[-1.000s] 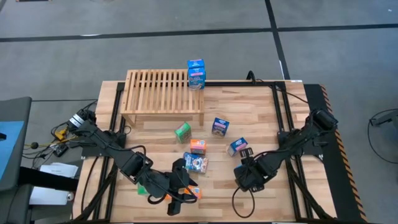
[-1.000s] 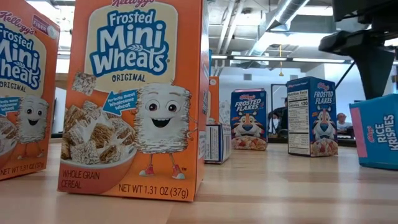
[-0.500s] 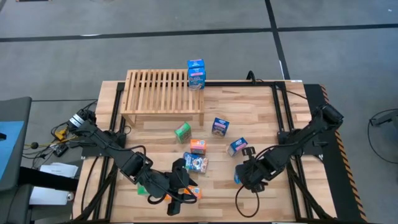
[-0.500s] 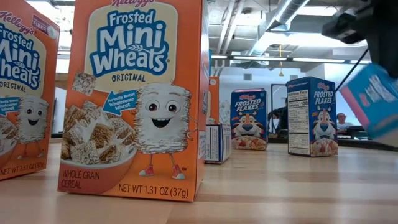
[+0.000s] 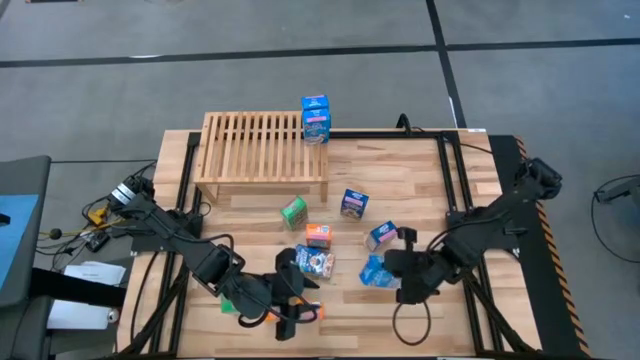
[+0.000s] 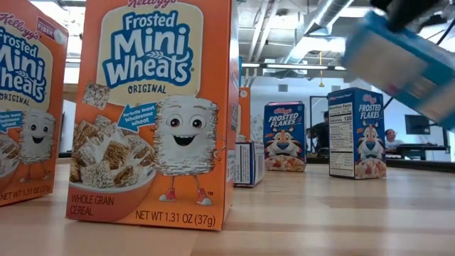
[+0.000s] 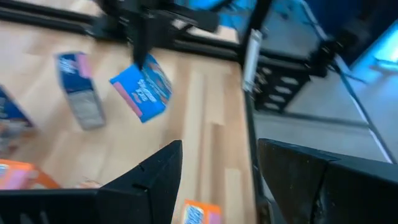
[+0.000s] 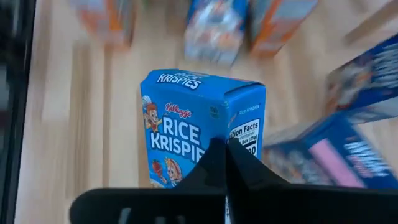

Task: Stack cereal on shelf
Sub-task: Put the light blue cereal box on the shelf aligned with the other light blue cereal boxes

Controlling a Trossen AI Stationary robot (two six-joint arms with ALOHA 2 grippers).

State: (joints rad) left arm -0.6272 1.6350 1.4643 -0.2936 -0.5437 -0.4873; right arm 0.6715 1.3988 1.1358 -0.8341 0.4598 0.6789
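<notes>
We find the right gripper pinching the Rice Krispies box, fingers pressed together on its upper edge; the box hangs tilted, clear of the tabletop. The left gripper rests near the front edge, fingers spread. The shelf carries two blue cereal boxes.

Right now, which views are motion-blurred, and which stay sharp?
Low view: the near Mini Wheats box is crisp, while the Rice Krispies box in the right gripper smears. Left wrist view: everything is streaked. Right wrist view: the held box's print is readable but the boxes behind it blur. High view: sharp across the shelf.
</notes>
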